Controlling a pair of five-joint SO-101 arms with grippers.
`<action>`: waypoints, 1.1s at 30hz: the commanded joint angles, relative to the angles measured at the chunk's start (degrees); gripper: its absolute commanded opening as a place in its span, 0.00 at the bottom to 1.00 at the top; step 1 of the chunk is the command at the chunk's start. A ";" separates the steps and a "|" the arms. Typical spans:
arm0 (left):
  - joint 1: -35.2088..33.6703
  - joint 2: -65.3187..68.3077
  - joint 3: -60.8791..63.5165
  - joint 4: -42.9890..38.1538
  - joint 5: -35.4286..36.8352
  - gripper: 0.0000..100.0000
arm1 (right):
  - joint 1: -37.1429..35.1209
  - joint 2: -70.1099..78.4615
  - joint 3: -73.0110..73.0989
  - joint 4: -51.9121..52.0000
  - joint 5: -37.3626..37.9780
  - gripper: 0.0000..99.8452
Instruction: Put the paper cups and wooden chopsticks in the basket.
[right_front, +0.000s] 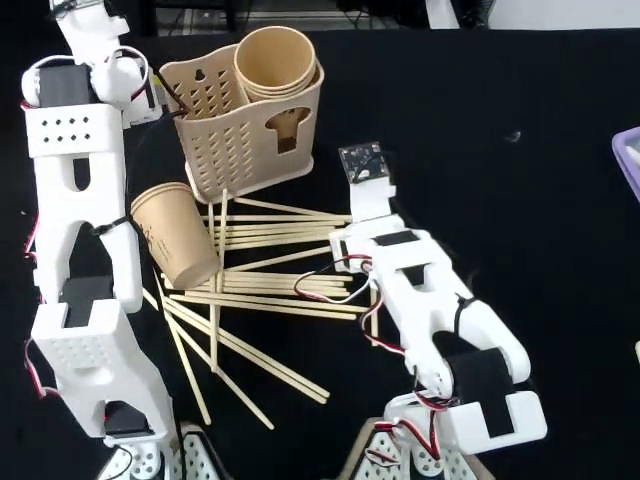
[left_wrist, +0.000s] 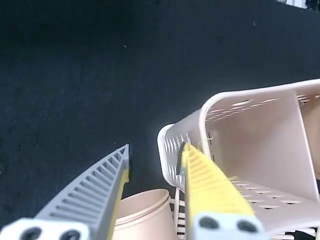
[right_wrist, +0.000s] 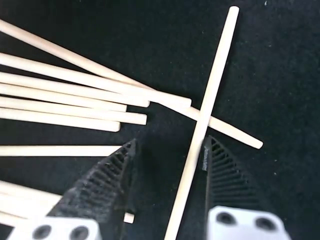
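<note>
A beige slotted basket (right_front: 250, 130) stands at the back of the black table with stacked paper cups (right_front: 276, 60) inside. Another paper cup (right_front: 175, 235) lies on its side in front of the basket, at the left end of several scattered wooden chopsticks (right_front: 270, 290). My left gripper (left_wrist: 154, 150) hangs open and empty beside the basket's outer corner (left_wrist: 172, 145), above the lying cup's rim (left_wrist: 145, 210). My right gripper (right_wrist: 167, 150) is open low over the chopsticks' right ends. One chopstick (right_wrist: 200, 130) runs between its fingers, crossing over another.
The left arm (right_front: 75, 200) stretches along the table's left side. The right arm (right_front: 440, 320) rises from the front right. A purple container's edge (right_front: 628, 160) shows at the far right. The black table (right_front: 480, 120) lies bare behind the right arm.
</note>
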 joint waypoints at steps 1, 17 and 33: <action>1.01 -1.23 -3.65 0.26 -0.70 0.18 | 1.05 0.22 -4.00 -0.62 0.00 0.20; 4.18 -0.53 -13.93 10.11 6.33 0.18 | 1.05 0.22 -3.91 -0.62 0.00 0.20; 6.37 -0.53 3.38 0.00 -9.67 0.03 | 1.05 0.22 -3.91 -0.62 0.00 0.20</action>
